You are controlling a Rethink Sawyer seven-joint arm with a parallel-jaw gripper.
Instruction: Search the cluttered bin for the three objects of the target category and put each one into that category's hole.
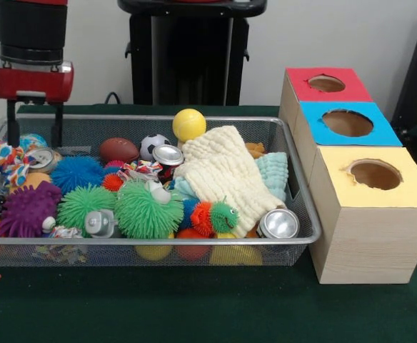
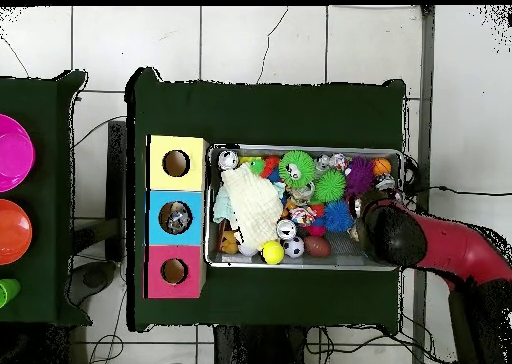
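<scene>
The silver wire-mesh bin (image 1: pixel 151 241) is full of toys; it also shows in the overhead view (image 2: pixel 300 263). Crushed silvery cans lie in the clutter: one at the far left (image 1: pixel 43 158), one at the middle (image 1: pixel 169 155), one at the near right corner (image 1: pixel 278 224). My gripper (image 1: pixel 35 143) hangs over the bin's far left corner, fingers apart, nothing between them, right above the far-left can. In the overhead view the arm (image 2: pixel 400 235) hides it. The blue-topped box's round hole (image 1: pixel 347 123) is to the right of the bin; in the overhead view (image 2: pixel 176 217) something silvery shows inside it.
A red-topped box (image 1: pixel 327 83) and a yellow-topped box (image 1: pixel 375 174) flank the blue one. In the bin lie a cream cloth (image 1: pixel 223 175), spiky rubber balls (image 1: pixel 146 209), a yellow ball (image 1: pixel 188 124), a small football (image 1: pixel 118 149) and a soccer ball (image 1: pixel 153 145).
</scene>
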